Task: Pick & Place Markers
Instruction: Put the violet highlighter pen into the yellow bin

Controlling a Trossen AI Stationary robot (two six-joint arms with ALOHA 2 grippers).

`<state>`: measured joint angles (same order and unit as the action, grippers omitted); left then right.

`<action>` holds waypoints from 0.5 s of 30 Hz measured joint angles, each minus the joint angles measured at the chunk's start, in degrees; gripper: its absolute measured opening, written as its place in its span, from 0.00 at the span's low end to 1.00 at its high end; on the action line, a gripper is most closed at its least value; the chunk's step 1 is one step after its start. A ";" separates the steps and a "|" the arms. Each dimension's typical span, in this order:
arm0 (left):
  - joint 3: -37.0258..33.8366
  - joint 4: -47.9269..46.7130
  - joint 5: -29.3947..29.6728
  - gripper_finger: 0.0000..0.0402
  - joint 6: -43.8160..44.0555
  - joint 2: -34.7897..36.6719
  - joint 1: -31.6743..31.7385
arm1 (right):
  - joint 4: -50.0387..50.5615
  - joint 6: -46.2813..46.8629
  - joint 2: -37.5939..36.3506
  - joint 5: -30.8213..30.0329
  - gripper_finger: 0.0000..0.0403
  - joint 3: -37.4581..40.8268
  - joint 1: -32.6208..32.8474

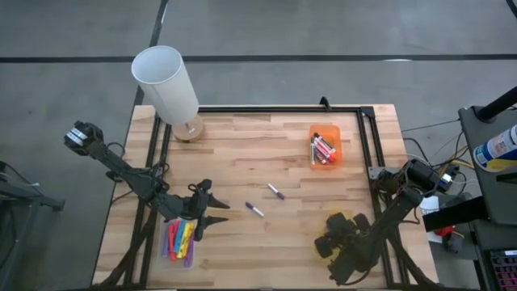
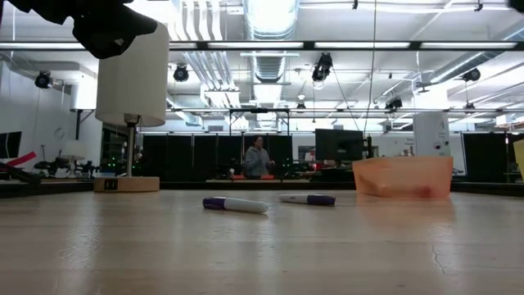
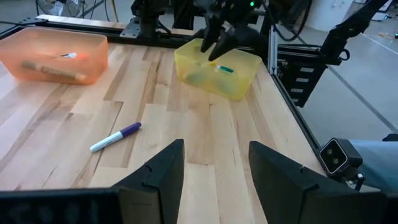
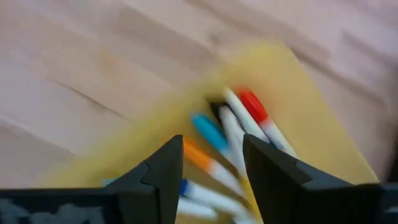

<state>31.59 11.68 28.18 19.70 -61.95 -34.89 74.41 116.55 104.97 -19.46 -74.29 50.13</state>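
Dark fingers of the right end effector [image 4: 208, 168] stand spread above a yellow bin [image 3: 217, 73], empty, with red, blue and orange markers [image 4: 233, 134] lying just beneath them. Left end effector [image 1: 212, 212] hovers spread beside a clear bin's markers [image 1: 180, 240]. Two purple markers [image 1: 266, 200] lie loose on the bench [image 1: 266, 145] between the arms; an orange bin [image 1: 325, 146] holds more. Judging by this, sorting is nearly done, with two left.

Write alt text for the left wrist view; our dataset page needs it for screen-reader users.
Past the left end effector, open above the wooden table, lies a purple marker. Beyond it, the right end effector hangs over a yellow bin, beside an orange bin.
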 joint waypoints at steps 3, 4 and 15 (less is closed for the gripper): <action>0.00 -0.24 -0.02 0.43 0.00 0.00 0.00 | -0.86 -5.13 0.00 -9.51 0.40 -2.10 -0.33; 0.00 -0.25 -0.01 0.43 0.00 0.00 0.00 | -1.90 -7.85 0.00 -13.22 0.39 -2.50 -0.54; 0.00 -0.24 -0.02 0.43 0.00 0.00 0.00 | -23.90 -44.06 0.04 -38.18 0.34 -0.98 -6.49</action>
<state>31.59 11.44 28.16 19.70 -61.95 -34.89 50.51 72.49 105.01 -57.63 -75.27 43.65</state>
